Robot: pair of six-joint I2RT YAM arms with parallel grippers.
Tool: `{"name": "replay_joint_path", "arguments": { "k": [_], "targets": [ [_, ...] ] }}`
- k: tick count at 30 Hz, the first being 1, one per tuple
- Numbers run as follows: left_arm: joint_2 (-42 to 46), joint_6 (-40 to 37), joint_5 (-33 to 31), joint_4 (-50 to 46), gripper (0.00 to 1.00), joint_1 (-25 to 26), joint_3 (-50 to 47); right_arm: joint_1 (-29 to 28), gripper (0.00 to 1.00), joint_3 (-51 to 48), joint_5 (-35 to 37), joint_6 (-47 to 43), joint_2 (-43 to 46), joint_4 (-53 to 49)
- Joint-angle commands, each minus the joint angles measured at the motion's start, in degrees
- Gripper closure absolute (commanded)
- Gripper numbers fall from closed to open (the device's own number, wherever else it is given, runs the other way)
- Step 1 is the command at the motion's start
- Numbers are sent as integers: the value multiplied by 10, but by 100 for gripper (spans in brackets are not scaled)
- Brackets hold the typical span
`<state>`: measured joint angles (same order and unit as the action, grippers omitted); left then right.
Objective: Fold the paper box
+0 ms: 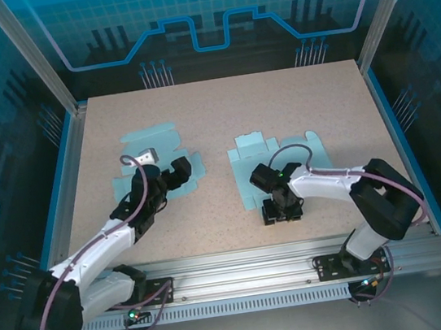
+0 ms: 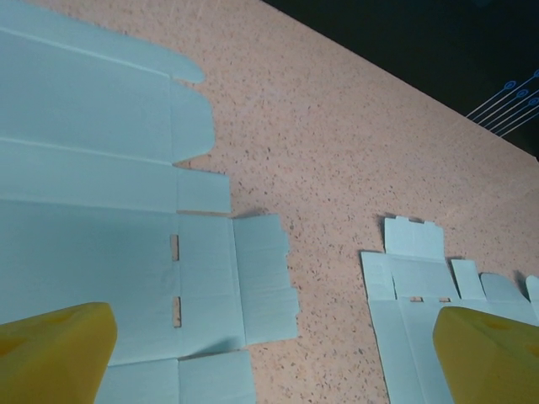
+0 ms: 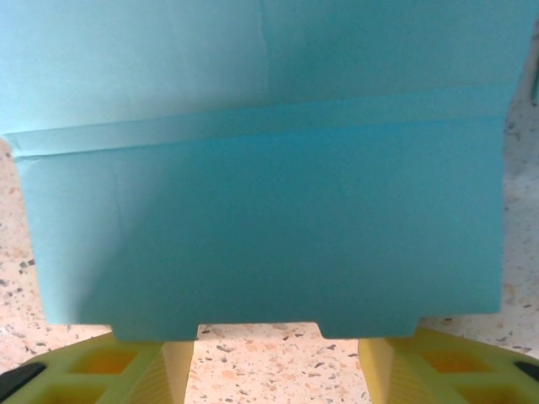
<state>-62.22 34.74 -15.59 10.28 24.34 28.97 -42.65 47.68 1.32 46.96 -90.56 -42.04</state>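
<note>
Enclosure: blue printed walls (image 1: 208,19), alu. frame, speckled beige table (image 1: 221,107). Two light-blue paper box blanks lie flat on the table, well apart, both unassembled. Left blank (image 1: 151,138) sits in the left-centre area; right blank (image 1: 244,157) sits right of centre, partly covered by the right arm. Left claw (image 1: 179,171) is over the near-right part of the left blank, jaws spread wide, nothing between them. Left wrist view confirms this: claw (image 2: 269,353) with yellow fingertips (image 2: 50,349) at the far edges of the pic, left blank (image 2: 84,168) below with creases and slots visible, right blank (image 2: 413,269) further off across bare table. Right claw (image 1: 283,209) is at the near edge of the right blank, pointing toward it. Right wrist view: claw (image 3: 278,370) low to the table, jaws partway apart, bare table showing in the gap. Right blank (image 3: 261,236) lies directly ahead: a darker panel below a crease, its notched edge just at the fingertips (image 3: 126,370). No clamp on the paper visible; contact at that edge can't be told.
</note>
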Motion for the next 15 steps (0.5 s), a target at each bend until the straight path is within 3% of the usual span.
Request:
{"name": "replay_joint_path", "arguments": {
  "k": [1, 7, 15],
  "targets": [
    [-22, 39, 36, -20, 4, 5, 26, 7, 44, 51, -21, -17, -56, 243],
    [-41, 57, 47, -35, 8, 28, 38, 7, 46, 76, -24, -30, -52, 203],
    [-67, 70, 54, -68, 11, 62, 56, 7, 44, 71, 12, -54, 30, 99]
  ]
}}
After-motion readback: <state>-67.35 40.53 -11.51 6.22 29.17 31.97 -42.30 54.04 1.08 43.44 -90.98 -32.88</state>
